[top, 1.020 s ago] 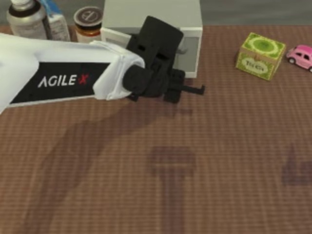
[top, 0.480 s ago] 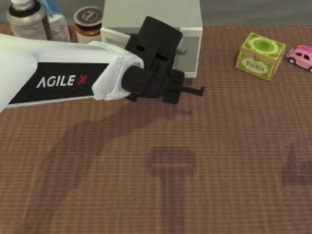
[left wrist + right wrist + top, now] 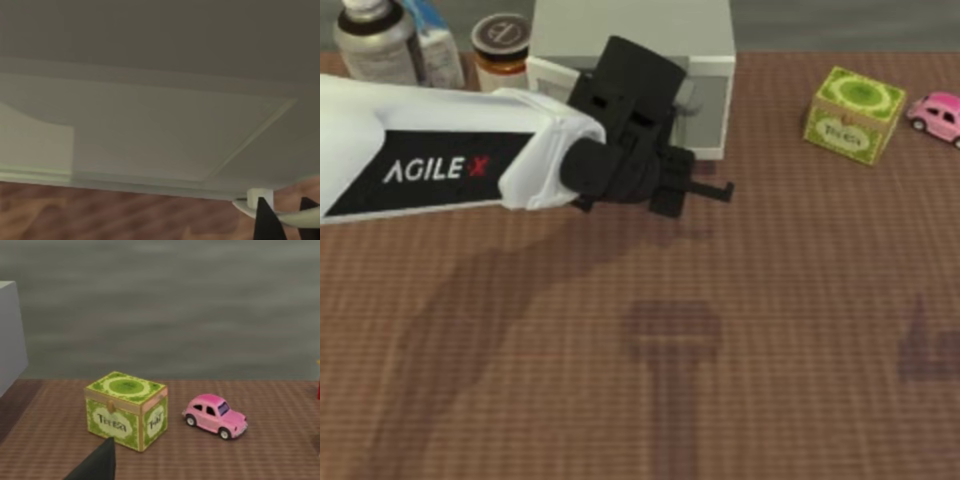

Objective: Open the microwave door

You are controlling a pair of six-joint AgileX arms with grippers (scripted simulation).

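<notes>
Overhead top view; wrist views close on microwave (image 3: 150,125), tea box (image 3: 127,410).

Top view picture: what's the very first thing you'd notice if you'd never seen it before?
The big white left arm with AGILEX on it, reaching in from the left with its black left gripper at the front of the microwave at the back of the table. Next, the green-yellow tea box and the little pink toy car beside it, over at the back right.
</notes>
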